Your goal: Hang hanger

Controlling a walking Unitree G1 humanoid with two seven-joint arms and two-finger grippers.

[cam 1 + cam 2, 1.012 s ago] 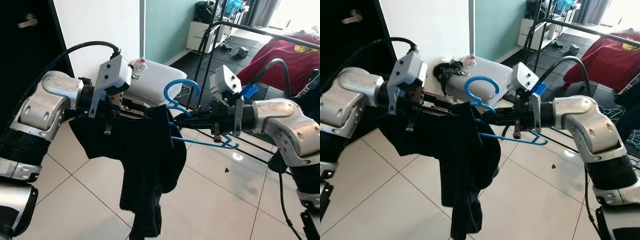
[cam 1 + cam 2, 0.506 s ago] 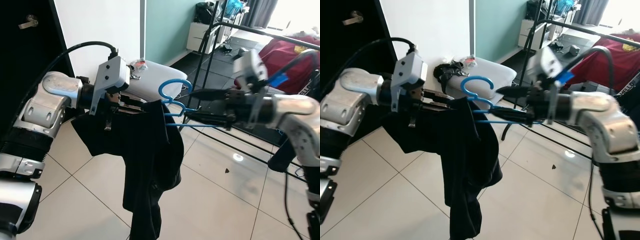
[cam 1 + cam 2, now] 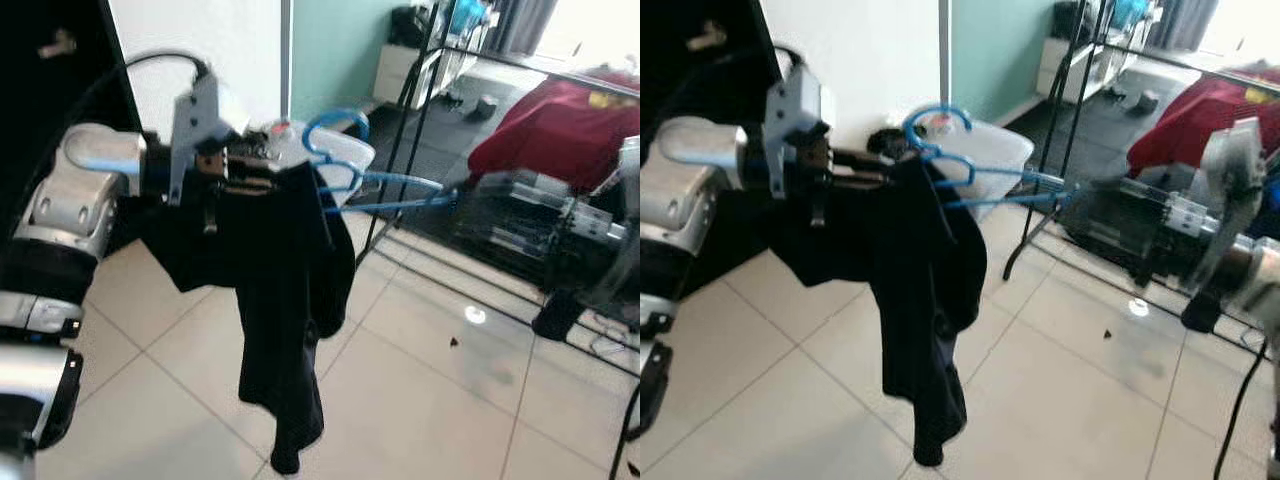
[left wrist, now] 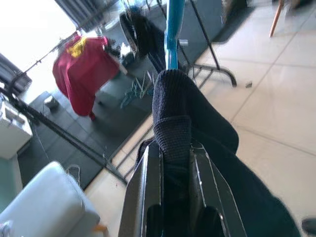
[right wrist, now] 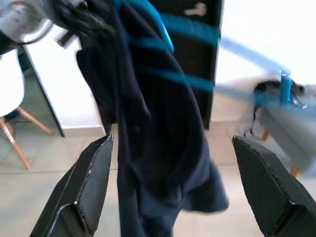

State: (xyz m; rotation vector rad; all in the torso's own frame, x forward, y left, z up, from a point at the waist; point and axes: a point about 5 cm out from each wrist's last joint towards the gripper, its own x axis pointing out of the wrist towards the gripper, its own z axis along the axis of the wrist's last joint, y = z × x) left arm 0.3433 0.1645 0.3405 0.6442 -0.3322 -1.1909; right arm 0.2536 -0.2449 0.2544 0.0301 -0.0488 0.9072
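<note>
Pinching one dark garment (image 3: 285, 270) on one blue hanger (image 3: 345, 165), left pincer (image 4: 170, 168), right pincer (image 5: 173, 187) spread wide

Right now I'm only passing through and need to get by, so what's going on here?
The left gripper is shut on a black garment that hangs from a blue hanger, held up above the tiled floor. The right gripper is open, apart from the hanger and facing the garment. A black clothes rack stands beyond; the hanger is not yet on it.
</note>
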